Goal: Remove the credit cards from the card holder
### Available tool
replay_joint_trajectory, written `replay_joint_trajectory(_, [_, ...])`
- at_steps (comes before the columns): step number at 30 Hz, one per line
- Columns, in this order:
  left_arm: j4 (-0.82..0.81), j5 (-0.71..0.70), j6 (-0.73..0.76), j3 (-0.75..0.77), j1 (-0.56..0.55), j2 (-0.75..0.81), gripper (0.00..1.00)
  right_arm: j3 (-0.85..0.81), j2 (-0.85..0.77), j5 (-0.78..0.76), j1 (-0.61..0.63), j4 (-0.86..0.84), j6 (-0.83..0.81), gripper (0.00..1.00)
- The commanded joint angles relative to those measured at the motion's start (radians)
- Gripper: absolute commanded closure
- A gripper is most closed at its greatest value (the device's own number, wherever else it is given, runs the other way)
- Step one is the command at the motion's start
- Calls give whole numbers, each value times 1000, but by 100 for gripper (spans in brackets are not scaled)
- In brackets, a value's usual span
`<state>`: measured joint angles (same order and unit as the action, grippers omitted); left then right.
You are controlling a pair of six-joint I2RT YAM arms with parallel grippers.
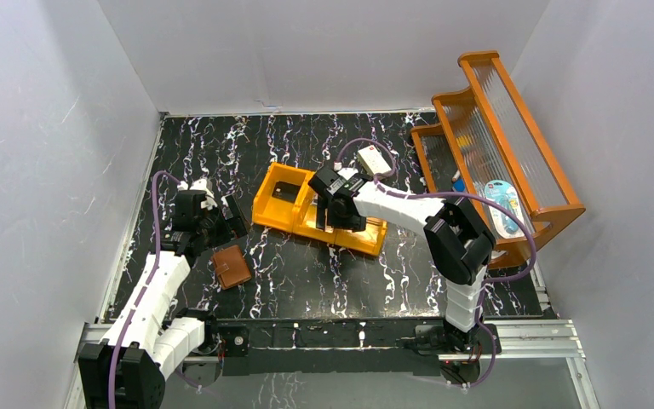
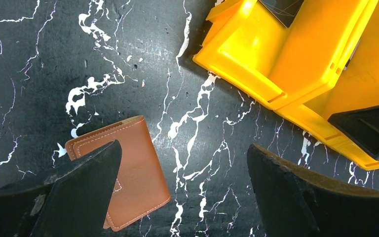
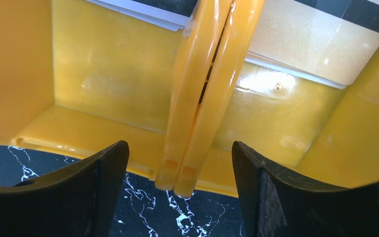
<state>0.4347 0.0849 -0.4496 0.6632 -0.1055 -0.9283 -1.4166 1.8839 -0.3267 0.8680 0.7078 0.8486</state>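
So the left claw [image 2: 183, 158] is right up in the lens, fingers spread wide and gripping nothing. The folded brown wallet [image 2: 138, 173] lies flat on the marble tabletop [image 2: 39, 74], partly under the finger at lower left. The right claw [image 3: 177, 153] is open too, straddling the yellow tray [image 3: 103, 74] divider without touching it. The cards [image 3: 301, 44] lie in the tray along the top of that frame, a stack on each side of the divider.

Closed card holder [image 1: 232, 267], left tool [image 1: 224, 228] just beside it, right tool [image 1: 341, 220] over orange tray [image 1: 277, 201]
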Motion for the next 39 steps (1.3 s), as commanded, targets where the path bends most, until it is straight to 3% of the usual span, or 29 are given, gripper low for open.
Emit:
replay_joint_trajectory(1, [18, -19, 0, 29, 7, -2, 2, 37, -29, 12, 11, -54, -54, 17])
replay_joint_trajectory(9, [18, -20, 0, 29, 7, -5, 1, 37, -22, -19, 10, -53, -170, 19])
replay_joint_trajectory(19, [19, -25, 0, 29, 7, -7, 2, 46, -38, 44, 8, -158, -468, 28])
replay_joint_trajectory(32, [21, -27, -1, 29, 7, -15, 2, 38, -18, 93, -2, -213, -815, 33])
replay_joint_trajectory(39, [22, -29, -1, 30, 7, -21, 2, -26, 21, 99, -72, -180, -733, 31])
